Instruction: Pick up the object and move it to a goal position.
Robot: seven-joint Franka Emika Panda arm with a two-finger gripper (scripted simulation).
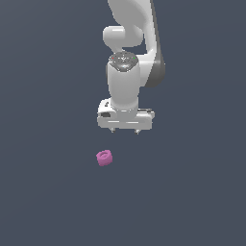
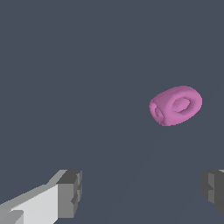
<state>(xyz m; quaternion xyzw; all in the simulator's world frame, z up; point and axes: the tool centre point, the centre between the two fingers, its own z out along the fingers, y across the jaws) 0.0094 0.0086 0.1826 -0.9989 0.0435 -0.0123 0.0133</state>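
The pink ring-like piece looks smooth, matt plastic. The gripper body is glossy white, with dull grey finger pads. The bench is flat, matt slate.

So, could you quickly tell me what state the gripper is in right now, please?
Gripper: open, jaws spread wide and holding nothing; the pink ring-like piece lies apart from it.

My end effector has its two grey fingertips spread wide with nothing between them. The pink ring-like object lies apart from both fingertips on the dark table, nearer one fingertip, its hollow centre visible.
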